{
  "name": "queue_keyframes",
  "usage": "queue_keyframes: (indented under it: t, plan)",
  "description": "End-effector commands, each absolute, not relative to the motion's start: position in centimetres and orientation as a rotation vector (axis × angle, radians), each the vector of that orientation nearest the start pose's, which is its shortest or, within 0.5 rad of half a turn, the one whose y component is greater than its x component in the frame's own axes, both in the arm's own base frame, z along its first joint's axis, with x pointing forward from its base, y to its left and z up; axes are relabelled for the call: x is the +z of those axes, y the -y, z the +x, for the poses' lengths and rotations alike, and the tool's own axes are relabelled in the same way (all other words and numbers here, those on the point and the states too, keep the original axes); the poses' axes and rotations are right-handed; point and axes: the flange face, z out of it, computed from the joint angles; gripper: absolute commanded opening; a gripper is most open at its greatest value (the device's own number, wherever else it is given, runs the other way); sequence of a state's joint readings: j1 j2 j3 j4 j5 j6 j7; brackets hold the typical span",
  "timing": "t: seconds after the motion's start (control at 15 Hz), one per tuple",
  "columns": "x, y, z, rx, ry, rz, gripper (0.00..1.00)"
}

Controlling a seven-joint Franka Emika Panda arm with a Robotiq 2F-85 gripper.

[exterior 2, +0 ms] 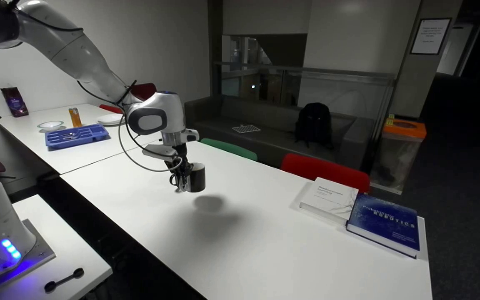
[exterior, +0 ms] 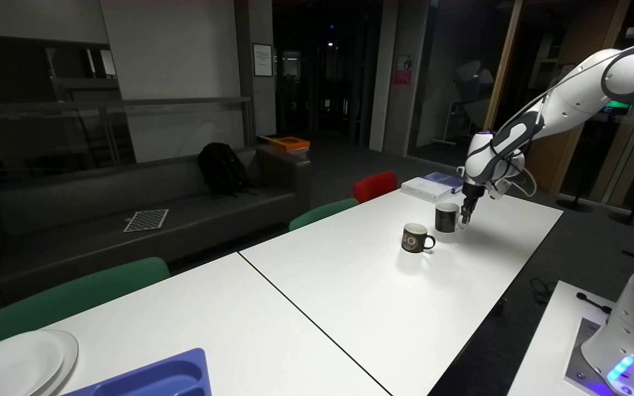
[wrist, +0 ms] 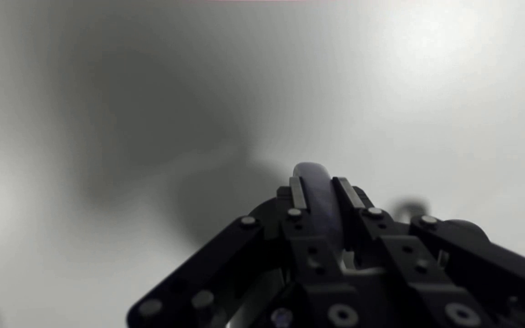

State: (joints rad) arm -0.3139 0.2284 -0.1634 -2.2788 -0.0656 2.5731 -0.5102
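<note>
The white bench (exterior: 372, 291) is stretching below the hand (wrist: 320, 187). A "Probabilistic Robotics" book (exterior 2: 383, 223) and a "Reinforcement Learning" book (exterior 2: 328, 198) are lying well apart from the hand. A black mug (exterior 2: 198, 179) is hanging just beside the hand, above the bench. A printed mug (exterior: 413, 238), perhaps reading "30", is standing near the hand. Drawn nearly together, the hand's fingers (wrist: 297, 193) are pinching the black mug's handle (wrist: 321, 209).

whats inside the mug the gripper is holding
The mug shows only its pale inner wall, near the top, in both exterior views; its near side hides the bottom, so any contents cannot be told.
</note>
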Motion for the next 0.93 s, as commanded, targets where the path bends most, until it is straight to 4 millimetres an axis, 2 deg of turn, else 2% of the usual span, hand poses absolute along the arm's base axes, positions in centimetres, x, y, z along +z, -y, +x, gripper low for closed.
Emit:
queue_keyframes:
  t: [0.0, 0.2, 0.4, 0.87]
  plan:
    - [28.6, 22.6, 49.4, -0.170, 0.236, -3.321, 0.05]
    - [29.0, 21.4, 50.5, -0.297, 0.266, -3.355, 0.05]
    - [29.0, 21.0, 51.0, -0.383, 0.248, -3.364, 0.05]
    - [28.0, 20.5, 51.1, -0.416, 0.362, -3.419, 0.05]
